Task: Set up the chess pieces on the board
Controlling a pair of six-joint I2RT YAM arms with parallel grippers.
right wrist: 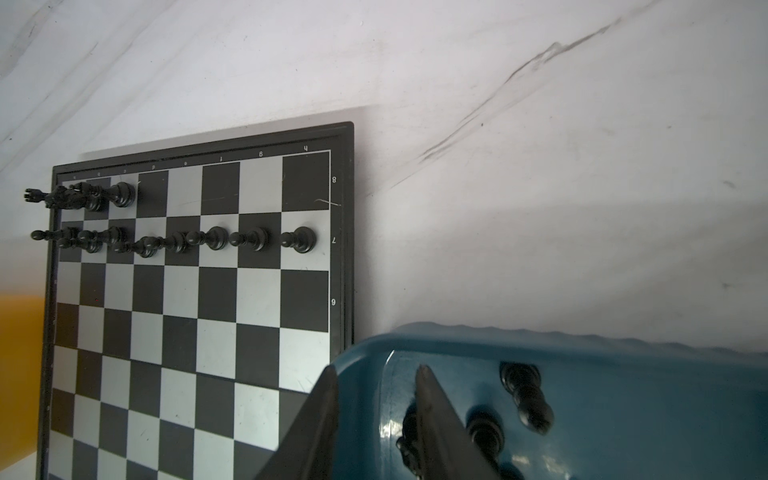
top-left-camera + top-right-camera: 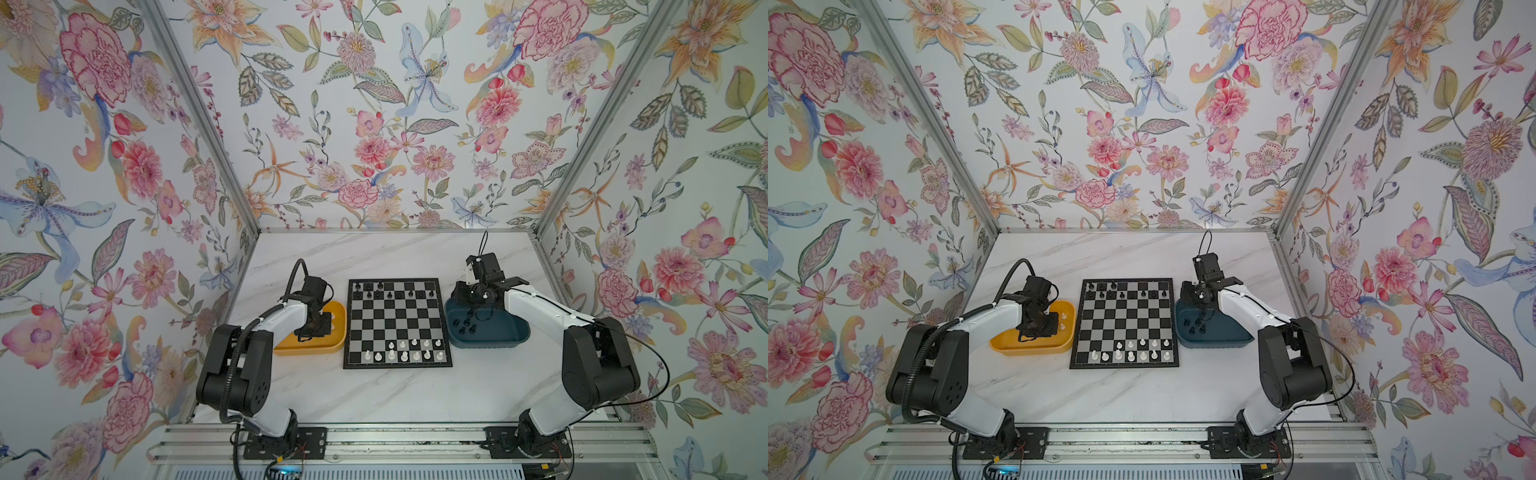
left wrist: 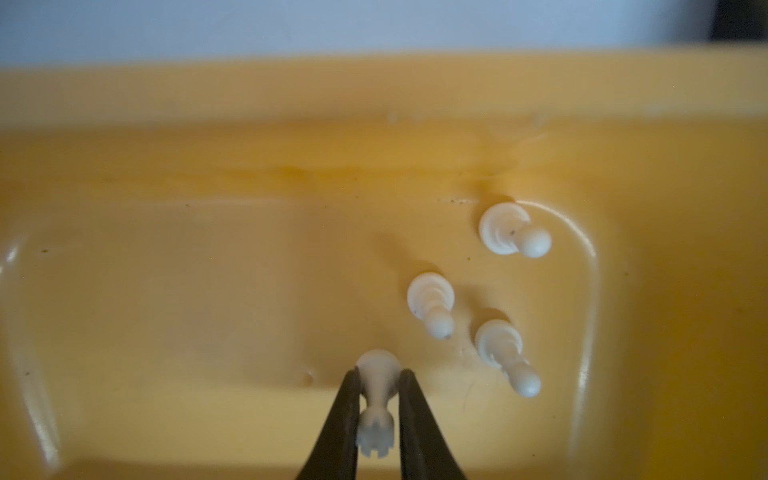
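The board (image 2: 397, 324) (image 2: 1125, 328) lies mid-table, with black chess pieces (image 2: 390, 291) (image 1: 216, 239) on its two far rows and white ones (image 2: 403, 351) on its two near rows. My left gripper (image 3: 379, 374) (image 2: 309, 332) is down in the yellow tray (image 3: 166, 270), shut on a white piece with a notched crown (image 3: 376, 428) that stands on the tray floor. Three white pawns (image 3: 432, 303) stand near it. My right gripper (image 1: 378, 370) (image 2: 471, 309) hangs open over the corner of the dark blue tray (image 1: 623, 395) nearest the board, holding nothing. Black pieces (image 1: 528, 399) lie close by its fingers.
The yellow tray (image 2: 336, 316) sits against the board's left edge and the dark blue tray (image 2: 498, 332) against its right edge. Bare marble table (image 2: 395, 395) stretches in front of and behind the board. Flowered walls close in the sides and back.
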